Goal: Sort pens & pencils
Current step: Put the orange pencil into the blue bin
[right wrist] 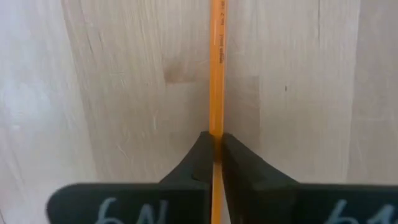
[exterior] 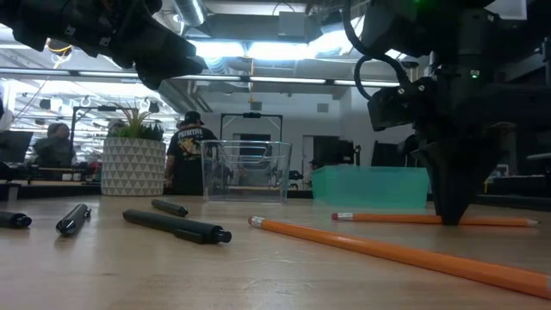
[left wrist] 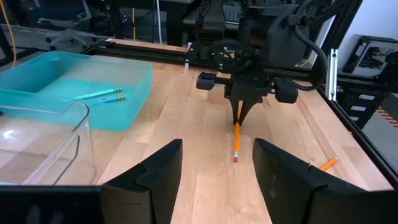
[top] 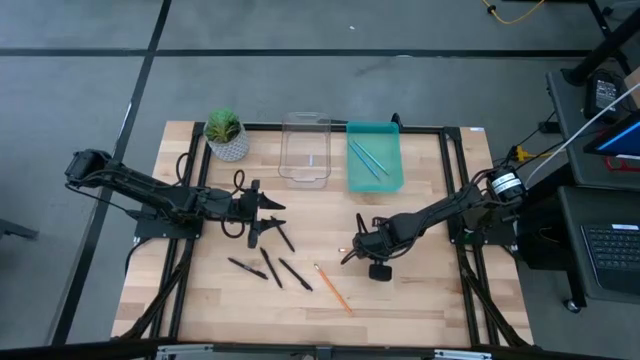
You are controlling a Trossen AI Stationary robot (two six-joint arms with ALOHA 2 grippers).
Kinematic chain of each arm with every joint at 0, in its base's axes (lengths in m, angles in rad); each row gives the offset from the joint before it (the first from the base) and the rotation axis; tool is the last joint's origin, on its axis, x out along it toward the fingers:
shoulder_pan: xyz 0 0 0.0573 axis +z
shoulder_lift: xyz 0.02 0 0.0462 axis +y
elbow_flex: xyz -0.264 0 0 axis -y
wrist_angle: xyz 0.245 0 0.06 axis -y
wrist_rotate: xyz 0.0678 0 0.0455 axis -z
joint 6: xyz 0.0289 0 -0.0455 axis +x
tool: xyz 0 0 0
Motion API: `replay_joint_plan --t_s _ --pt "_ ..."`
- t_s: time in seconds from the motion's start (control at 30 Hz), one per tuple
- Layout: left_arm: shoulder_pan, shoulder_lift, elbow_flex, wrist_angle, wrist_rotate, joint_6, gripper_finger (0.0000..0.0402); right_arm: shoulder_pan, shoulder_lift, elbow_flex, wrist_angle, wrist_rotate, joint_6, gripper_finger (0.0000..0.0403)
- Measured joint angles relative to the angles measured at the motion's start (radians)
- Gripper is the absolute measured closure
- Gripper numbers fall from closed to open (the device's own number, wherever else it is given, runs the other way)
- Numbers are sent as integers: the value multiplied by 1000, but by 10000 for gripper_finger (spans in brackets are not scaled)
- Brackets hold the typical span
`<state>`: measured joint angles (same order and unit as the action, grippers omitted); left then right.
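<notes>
The right tool [top: 350, 250] is down on the wooden counter [top: 420, 290], a little right of centre, its two dark fingers [right wrist: 205, 162] clamped together on an orange pencil [right wrist: 216, 68] that lies flat on the wood. In the right wrist view the pencil runs straight out from between the fingertips; in the left wrist view the same pencil [left wrist: 236, 140] points away from that tool, eraser end outward. A second orange pencil [top: 333, 288] lies loose nearer the front edge of the counter, just left of the right tool and apart from it.

The left tool [top: 268, 218] hovers over the left-centre of the counter with its fingers [left wrist: 160, 174] spread apart and nothing between them. Below it four black pens [top: 268, 268] lie scattered on the wood, one close under the tool and three in a loose row nearer the front.

At the back of the counter a teal bin [top: 375, 178] holds light blue pencils [top: 365, 157], two by what the high view seems to show. Just left of it stands a clear plastic bin [top: 304, 175]; it is empty. A potted plant [top: 226, 135] in a white patterned pot stands at the back left corner.
</notes>
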<state>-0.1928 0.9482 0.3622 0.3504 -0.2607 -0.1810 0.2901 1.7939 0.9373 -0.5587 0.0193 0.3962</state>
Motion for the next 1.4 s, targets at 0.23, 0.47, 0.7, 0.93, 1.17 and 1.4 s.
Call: replay_joint_plan --t_s 0.23,0.47,0.7,0.93,1.17,1.4 --pt "0 0 0 0 0 0 211 0 3 34 -17 4 -9 387" --pt "0 0 0 0 0 0 211 -6 -68 35 -34 53 -7 400" --pt "0 0 0 0 0 0 211 -23 -103 39 -46 51 -8 401" --pt "0 0 0 3 0 -4 211 -59 -104 39 -111 151 51 379" --pt "1 27 0 4 -37 -53 211 -124 -144 15 -246 265 141 327" --pt "1 63 0 4 -37 -53 211 -200 -233 -128 -125 246 97 328"
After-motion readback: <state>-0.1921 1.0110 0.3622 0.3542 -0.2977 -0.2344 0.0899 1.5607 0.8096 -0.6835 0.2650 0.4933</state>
